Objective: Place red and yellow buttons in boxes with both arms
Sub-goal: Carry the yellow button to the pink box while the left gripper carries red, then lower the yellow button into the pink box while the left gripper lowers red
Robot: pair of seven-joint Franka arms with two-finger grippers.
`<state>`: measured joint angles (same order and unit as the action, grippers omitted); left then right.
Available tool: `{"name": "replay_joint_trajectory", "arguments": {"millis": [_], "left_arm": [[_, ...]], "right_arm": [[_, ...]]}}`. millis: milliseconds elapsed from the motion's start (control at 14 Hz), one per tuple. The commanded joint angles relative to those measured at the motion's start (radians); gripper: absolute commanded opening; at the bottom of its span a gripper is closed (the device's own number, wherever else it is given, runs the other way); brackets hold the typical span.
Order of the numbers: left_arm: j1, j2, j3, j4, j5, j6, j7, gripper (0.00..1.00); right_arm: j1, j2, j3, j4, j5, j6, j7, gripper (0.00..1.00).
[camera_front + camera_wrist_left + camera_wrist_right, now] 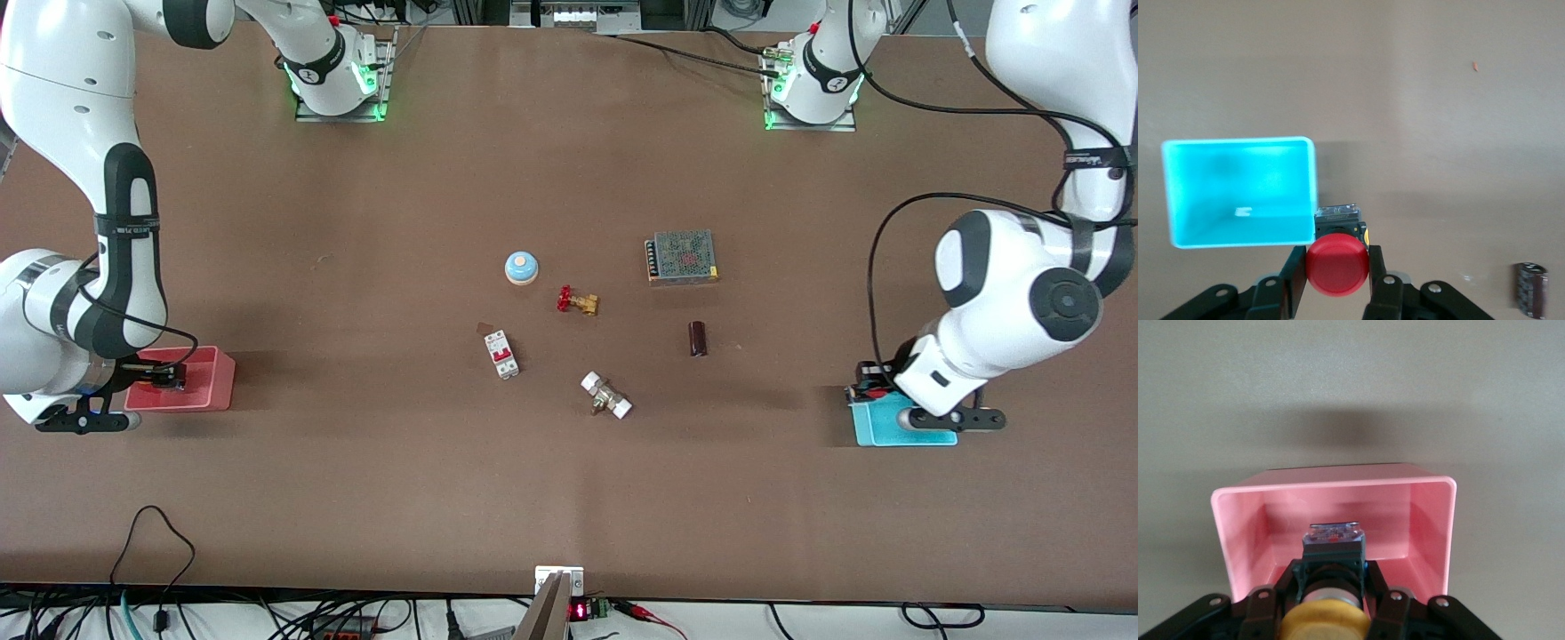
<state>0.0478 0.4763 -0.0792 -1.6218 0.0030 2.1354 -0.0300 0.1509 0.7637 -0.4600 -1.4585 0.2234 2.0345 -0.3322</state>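
Note:
My left gripper is shut on the red button, its fingers pressing the round cap from both sides. It hangs just outside one corner of the cyan box, which looks empty and stands at the left arm's end of the table. My right gripper is shut on the yellow button, gripping its black base. It holds the button over the open pink box, which stands at the right arm's end.
Mid-table lie a blue dome on a tan base, a red-handled brass valve, a white and red breaker, a white-capped brass fitting, a metal power supply and a dark cylinder.

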Motion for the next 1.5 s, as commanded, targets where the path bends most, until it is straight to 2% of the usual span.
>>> {"name": "replay_joint_trajectory", "arguments": {"millis": [0,643,929,1143,1214,1286,1357,1429], "left_arm": [[0.047,0.028,-0.008,0.060,0.020,-0.020,0.077,0.22],[0.130,0.142,-0.008,0.068,0.020,0.067,0.163,0.22],[0.130,0.186,-0.008,0.062,0.020,0.083,0.162,0.24],[0.130,0.205,-0.008,0.059,0.020,0.106,0.162,0.32],[0.130,0.205,-0.008,0.059,0.020,0.107,0.162,0.38],[0.129,0.205,-0.008,0.060,0.022,0.106,0.162,0.49],[0.129,0.205,-0.008,0.063,0.020,0.106,0.162,0.59],[0.127,0.203,-0.008,0.066,0.020,0.106,0.160,0.66]], "right_arm": [[-0.011,0.014,0.007,0.003,0.022,0.015,-0.024,0.29],[-0.016,0.061,0.007,0.003,0.050,0.047,-0.025,0.30],[-0.016,0.075,0.008,0.003,0.051,0.068,-0.039,0.36],[-0.017,0.083,0.009,0.001,0.056,0.075,-0.037,0.54],[-0.016,0.082,0.009,0.001,0.079,0.072,-0.039,0.67],[-0.016,0.080,0.009,0.003,0.088,0.072,-0.039,0.89],[-0.016,0.077,0.008,0.003,0.090,0.067,-0.039,1.00],[-0.014,0.072,0.007,0.004,0.090,0.062,-0.037,1.00]]}}
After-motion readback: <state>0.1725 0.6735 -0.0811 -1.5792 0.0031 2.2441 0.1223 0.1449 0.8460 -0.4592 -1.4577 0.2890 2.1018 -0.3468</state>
